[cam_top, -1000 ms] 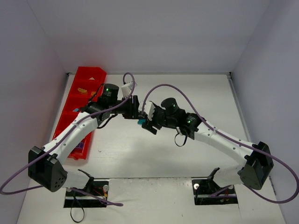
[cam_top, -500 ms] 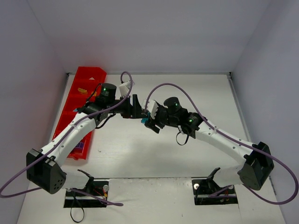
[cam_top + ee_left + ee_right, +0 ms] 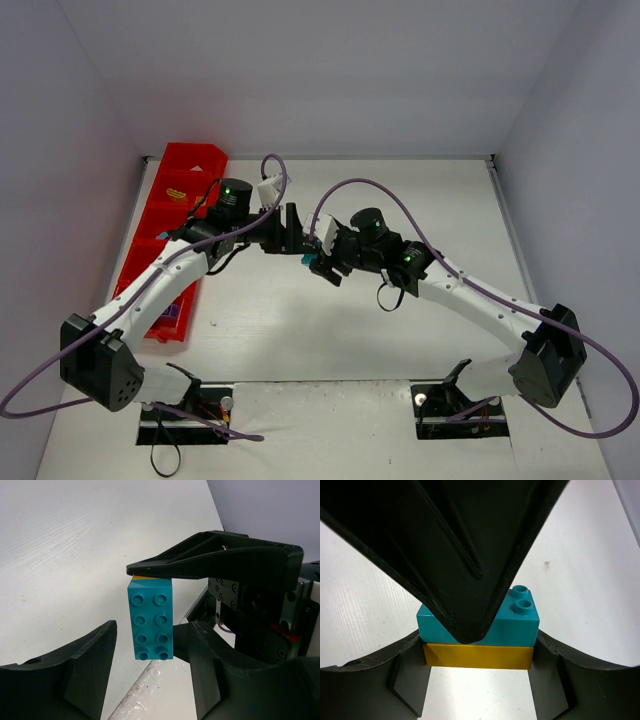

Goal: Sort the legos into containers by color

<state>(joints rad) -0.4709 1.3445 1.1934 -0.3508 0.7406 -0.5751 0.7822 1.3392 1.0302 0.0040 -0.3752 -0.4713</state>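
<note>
Crept a touch right, away from the other arm, over the last second with the right gripper [image 3: 318,258], then basically parked, no real change in the last half second.

Far left: red tray [image 3: 148,215] along the table [image 3: 400,200] edge. Already got a yellow-orange bit [image 3: 176,193] in a far compartment and a purple bit [image 3: 170,312] in the nearest one. Too small to call more than that.

Middle, up off the table: left gripper [image 3: 147,630] spread wide, fingers [image 3: 80,670] either side of the teal lego [image 3: 151,619]. Near finger clearly apart from it, other one just beside it, can't tell if touching.

Teal lego snapped onto a yellow lego [image 3: 477,656], so a two-colour stack [image 3: 479,635], no good for sorting as is. Squeezed tight by its short ends in the right gripper, studs facing the left claw. Probably held out like this on purpose: gives the left side a clean bite on the teal half alone.

Next up, at a guess: close left on teal, pull or twist apart, then drop each colour into its own compartment. Worth watching for a grab on both layers, or one piece popping loose onto the table.
</note>
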